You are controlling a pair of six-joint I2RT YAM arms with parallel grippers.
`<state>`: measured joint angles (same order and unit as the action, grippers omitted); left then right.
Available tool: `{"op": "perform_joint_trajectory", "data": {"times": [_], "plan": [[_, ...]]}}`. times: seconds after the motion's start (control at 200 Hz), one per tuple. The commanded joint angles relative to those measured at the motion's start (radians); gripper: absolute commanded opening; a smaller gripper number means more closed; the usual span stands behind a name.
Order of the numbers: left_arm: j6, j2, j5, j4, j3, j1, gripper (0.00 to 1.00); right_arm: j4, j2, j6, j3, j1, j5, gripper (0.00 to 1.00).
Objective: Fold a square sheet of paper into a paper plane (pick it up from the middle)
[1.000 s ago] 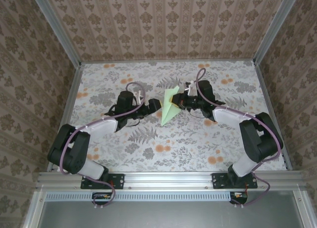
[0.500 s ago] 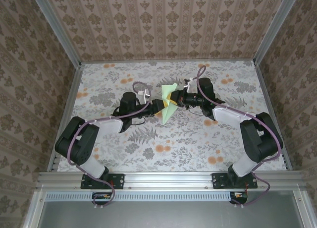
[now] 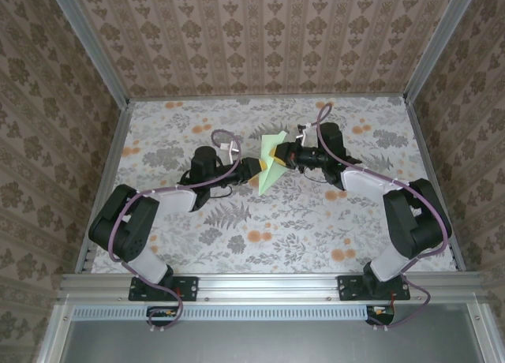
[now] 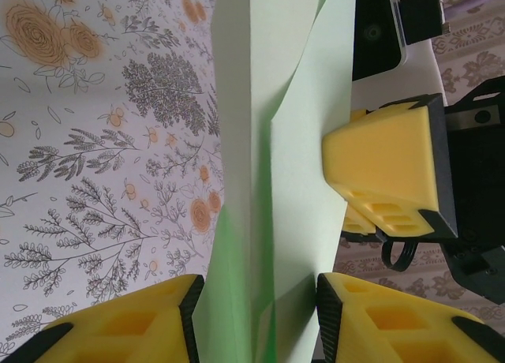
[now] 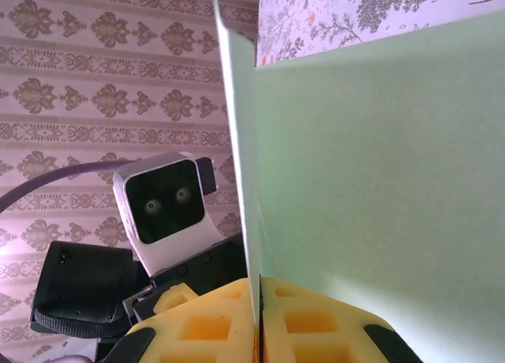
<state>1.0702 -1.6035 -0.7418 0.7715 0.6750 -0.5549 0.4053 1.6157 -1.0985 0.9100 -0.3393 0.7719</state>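
Paper plane pinched by right hand, left hand straddling

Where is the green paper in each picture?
Top external: the green paper lies near the middle of the flowery table, a bit toward the back.
Left wrist: it is a tall strip running from the top edge to the bottom.
Right wrist: it is a big sheet across the right side.
Shared landmark: the flowery table, at left in the left wrist view and top right in the right wrist view.

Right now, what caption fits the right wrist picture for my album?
Right pincer shut on the folded green paper at its edge, the left arm's camera peeking past it.
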Motion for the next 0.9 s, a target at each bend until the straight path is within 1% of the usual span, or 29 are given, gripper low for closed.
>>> {"op": "perform_joint_trajectory", "data": {"times": [0.0,0.06,0.215,0.36,0.675,0.835,0.895], "plan": [[-0.004,0.015,-0.026,0.033,-0.012,0.006,0.44,-0.027,-0.001,0.026,0.010,0.008,0.029,0.10],[-0.005,0.018,-0.025,0.034,-0.012,0.005,0.43,-0.026,0.005,0.028,0.011,0.007,0.035,0.10],[-0.006,0.019,-0.022,0.032,-0.012,0.006,0.34,-0.010,0.017,0.027,0.005,0.008,0.047,0.10],[-0.004,0.020,-0.024,0.029,-0.007,0.006,0.28,-0.001,0.028,0.026,0.000,0.007,0.064,0.11],[-0.004,0.019,-0.017,0.026,-0.010,0.012,0.16,-0.013,0.039,0.034,-0.001,0.008,0.077,0.15],[-0.008,0.023,-0.012,0.022,-0.016,0.016,0.09,-0.044,0.035,0.041,0.006,0.008,0.074,0.22],[-0.013,0.027,-0.007,0.012,-0.021,0.021,0.08,-0.091,0.031,0.052,0.014,0.015,0.061,0.30]]}}
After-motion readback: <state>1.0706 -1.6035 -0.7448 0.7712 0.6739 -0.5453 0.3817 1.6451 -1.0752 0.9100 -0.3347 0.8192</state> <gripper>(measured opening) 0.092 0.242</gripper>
